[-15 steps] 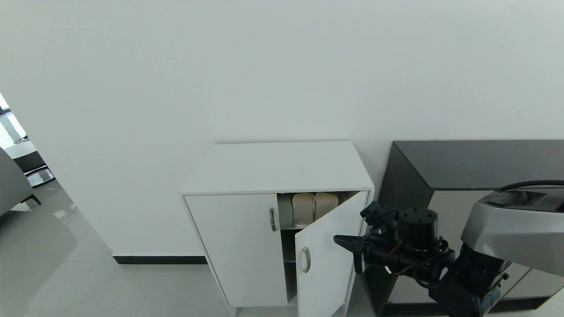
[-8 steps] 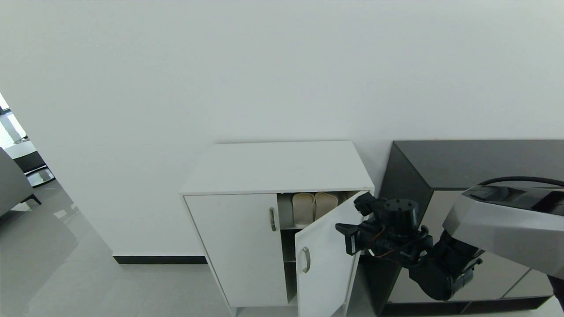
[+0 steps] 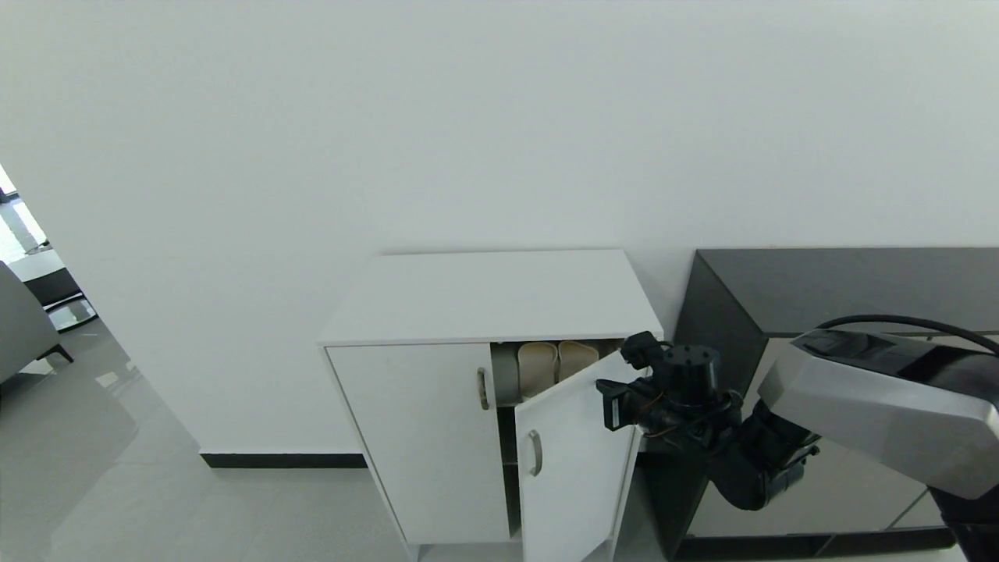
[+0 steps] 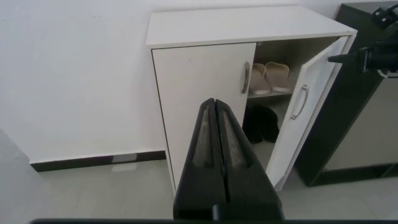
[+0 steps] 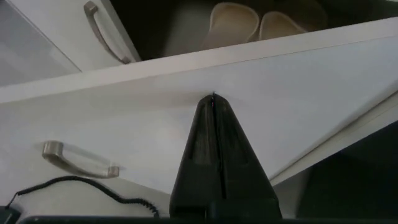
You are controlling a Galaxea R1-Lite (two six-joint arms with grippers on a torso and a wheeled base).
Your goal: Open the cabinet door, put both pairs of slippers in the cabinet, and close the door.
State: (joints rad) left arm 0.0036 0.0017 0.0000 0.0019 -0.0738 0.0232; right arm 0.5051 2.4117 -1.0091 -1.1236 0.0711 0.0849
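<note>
Right wrist view gives it away: the right gripper point(image 5: 213, 101) has its two fingers pinched flat together with nothing between them. The tip looks to rest against the outer face of the right-hand door point(image 5: 311, 112).

Why shut, if it carries nothing?

My guess is that the closed fingers serve as a blunt pusher. That door hangs about half open, hinged at the cabinet's right edge, so pressing on its outside would swing it home. The tip is well apart from the handle point(image 3: 535, 453), and closing needs no pull.

And the slippers?

Both pairs look to be inside. The beige pair point(image 3: 550, 365) lies side by side on the upper shelf. In the left wrist view a dark pair point(image 4: 261, 123) sits on the shelf beneath. So shutting the door is the last job left, I'd say.

What about the other arm?

The left gripper point(image 4: 215, 102) is pressed closed too, and empty. It is held well back from the cabinet point(image 3: 484, 297) and points towards it, out of the door's swing, I reckon. The left-hand door point(image 3: 414, 437) sits flat and shut.

Anything to watch?

A dark sideboard point(image 3: 819, 285) stands just beside the cabinet, so the arm has little room on that side.
</note>
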